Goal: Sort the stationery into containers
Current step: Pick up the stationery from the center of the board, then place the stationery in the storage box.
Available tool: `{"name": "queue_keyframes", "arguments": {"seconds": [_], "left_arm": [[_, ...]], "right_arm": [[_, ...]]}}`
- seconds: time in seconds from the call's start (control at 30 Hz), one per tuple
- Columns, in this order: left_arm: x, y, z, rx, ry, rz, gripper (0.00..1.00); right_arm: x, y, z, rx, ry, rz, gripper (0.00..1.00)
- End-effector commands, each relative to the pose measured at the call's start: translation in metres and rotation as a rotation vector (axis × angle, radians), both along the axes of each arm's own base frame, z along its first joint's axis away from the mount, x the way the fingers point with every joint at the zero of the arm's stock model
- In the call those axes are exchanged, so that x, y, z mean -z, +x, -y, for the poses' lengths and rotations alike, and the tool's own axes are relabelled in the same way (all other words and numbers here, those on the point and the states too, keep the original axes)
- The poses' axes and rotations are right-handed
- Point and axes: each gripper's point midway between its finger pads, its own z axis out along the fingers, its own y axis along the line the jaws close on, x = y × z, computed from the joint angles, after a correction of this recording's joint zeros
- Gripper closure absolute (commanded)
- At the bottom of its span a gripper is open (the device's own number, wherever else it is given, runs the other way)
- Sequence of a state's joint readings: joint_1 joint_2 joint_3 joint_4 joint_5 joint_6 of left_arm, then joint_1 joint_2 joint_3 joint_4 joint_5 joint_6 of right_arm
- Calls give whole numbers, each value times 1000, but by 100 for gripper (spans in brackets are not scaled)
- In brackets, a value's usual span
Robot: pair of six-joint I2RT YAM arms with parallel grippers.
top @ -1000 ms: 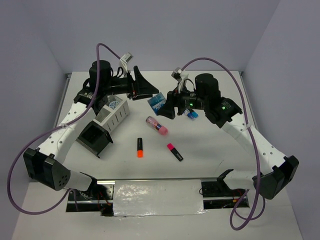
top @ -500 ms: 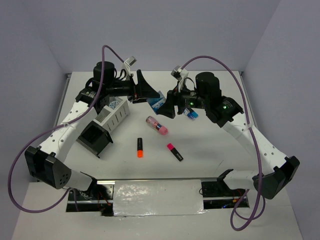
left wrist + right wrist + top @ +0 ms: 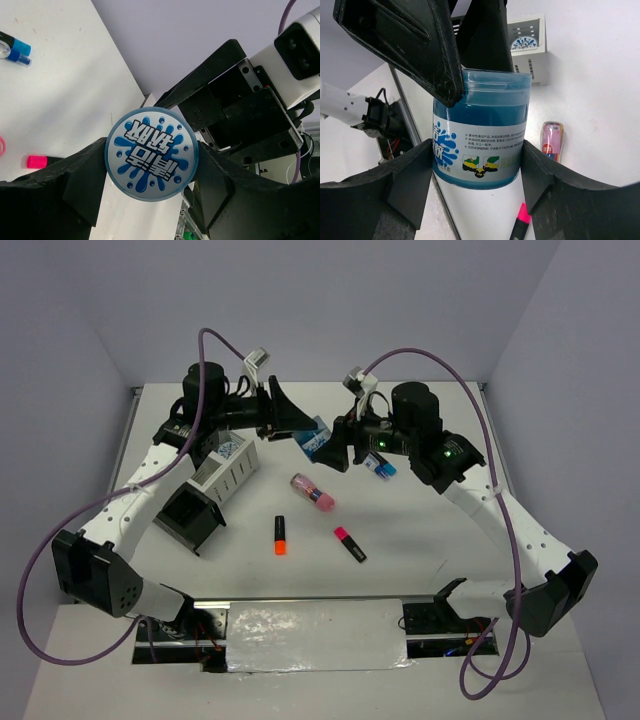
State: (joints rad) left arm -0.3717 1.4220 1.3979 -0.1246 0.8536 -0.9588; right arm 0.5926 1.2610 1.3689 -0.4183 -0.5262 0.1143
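One blue tub (image 3: 480,135) hung mid-air betw. both arms, over the far middle of the table (image 3: 440,560). The left gripper (image 3: 151,167) pinched it near the lid and the right gripper (image 3: 477,175) clamped its body, so I read it as a handover. A 2nd tub (image 3: 230,447) sat in the white-grey organizer (image 3: 228,478). Left to sort: pink tube (image 3: 313,491), orange highlighter (image 3: 280,535), pink highlighter (image 3: 350,543), blue marker (image 3: 381,467), clear blue-capped tube. I saw nothing in the black organizer (image 3: 188,515). Approx. 1 of 7 done, I reckoned.
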Motion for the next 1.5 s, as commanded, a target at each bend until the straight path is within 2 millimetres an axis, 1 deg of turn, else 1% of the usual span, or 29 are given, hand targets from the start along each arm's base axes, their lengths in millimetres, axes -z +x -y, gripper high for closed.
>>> {"name": "queue_keyframes", "arguments": {"seconds": [0.0, 0.03, 0.07, 0.1, 0.13, 0.17, 0.2, 0.23, 0.27, 0.3, 0.33, 0.37, 0.4, 0.43, 0.47, 0.5, 0.57, 0.6, 0.63, 0.7, 0.73, 0.8, 0.83, 0.93, 1.03, 1.1, 1.27, 1.3, 1.47], "left_arm": [[-21, -14, 11, 111, -85, 28, 100], [-22, -12, 11, 100, -77, 33, 100], [-24, -7, 10, 87, -53, 68, 100], [-14, -4, 4, 57, -1, 17, 100], [-9, 2, 0, 21, 40, 13, 100], [-16, 21, -9, -66, 106, 99, 100], [-12, 36, -24, -141, 165, 107, 100], [2, 59, -50, -276, 308, 92, 100], [11, 66, -59, -323, 378, 79, 100], [16, 78, -79, -397, 445, 76, 100], [29, 82, -94, -452, 522, 38, 100], [37, 97, -113, -530, 594, 50, 100], [43, 105, -131, -597, 638, 45, 100], [48, 111, -144, -650, 683, 51, 100], [55, 116, -157, -698, 728, 49, 100], [60, 123, -182, -812, 809, 53, 100], [70, 132, -201, -890, 873, 85, 100], [74, 136, -215, -949, 918, 90, 100], [83, 140, -220, -954, 947, 88, 100], [86, 146, -227, -993, 972, 100, 100], [92, 148, -232, -999, 997, 100, 100], [96, 153, -234, -1012, 1005, 107, 100], [104, 155, -234, -1005, 1020, 100, 100], [116, 159, -235, -1002, 1036, 90, 100], [128, 160, -238, -1006, 1056, 72, 100], [130, 160, -238, -1008, 1055, 69, 100], [140, 155, -232, -986, 1027, 49, 100], [146, 152, -231, -980, 1025, 33, 100], [150, 147, -226, -965, 986, 33, 100]], "right_arm": [[-32, 9, -13, -24, 98, 128, 86], [-32, 9, -13, -19, 100, 127, 65], [-29, 13, -12, 2, 98, 120, 35], [-27, 15, -10, 15, 92, 114, 1], [-25, 19, -7, 33, 86, 108, 0], [-22, 24, -1, 71, 82, 92, 0], [-18, 31, 10, 112, 75, 78, 0], [-13, 32, 18, 144, 75, 61, 0], [-12, 35, 26, 176, 77, 57, 0], [-9, 37, 32, 203, 75, 51, 0], [-7, 41, 42, 238, 73, 46, 0], [-5, 36, 47, 248, 75, 45, 0], [-4, 37, 54, 271, 74, 45, 0], [1, 34, 56, 280, 69, 37, 0], [-3, 31, 59, 285, 74, 46, 0], [0, 27, 60, 285, 69, 34, 0], [0, 20, 61, 273, 74, 22, 0], [2, 18, 61, 267, 75, 14, 0], [4, 13, 61, 258, 79, 8, 0], [5, 8, 61, 245, 82, 5, 0], [5, 3, 62, 234, 84, 6, 0], [8, 0, 62, 226, 78, -2, 0], [8, -2, 62, 218, 77, -3, 0], [12, -7, 63, 208, 66, -11, 0], [13, -10, 65, 206, 57, -10, 0], [14, -10, 65, 203, 51, -12, 0], [17, -10, 65, 201, 36, -18, 0], [19, -9, 65, 201, 33, -23, 0], [22, -9, 64, 190, 23, -29, 0]]}}
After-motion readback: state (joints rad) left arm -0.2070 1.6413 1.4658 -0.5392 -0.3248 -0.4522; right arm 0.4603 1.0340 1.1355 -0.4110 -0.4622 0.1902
